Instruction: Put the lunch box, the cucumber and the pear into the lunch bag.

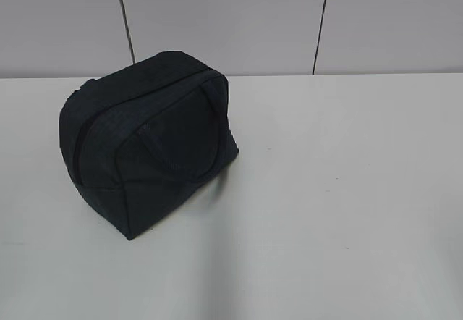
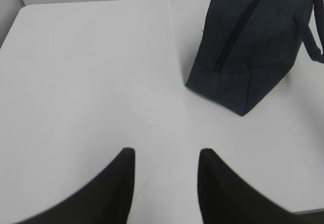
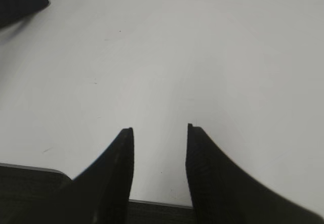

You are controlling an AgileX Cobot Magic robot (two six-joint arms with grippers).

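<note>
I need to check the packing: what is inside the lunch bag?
Cannot tell. The lunch bag stands zipped shut on the table, so its inside is hidden. No lunch box, cucumber or pear shows in any view, and both grippers hold nothing.

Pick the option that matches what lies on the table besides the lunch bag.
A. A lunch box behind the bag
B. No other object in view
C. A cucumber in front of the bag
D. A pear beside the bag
B: in all three views only the dark lunch bag sits on the white table, its zipper shut; no lunch box, cucumber or pear shows outside it.
</note>
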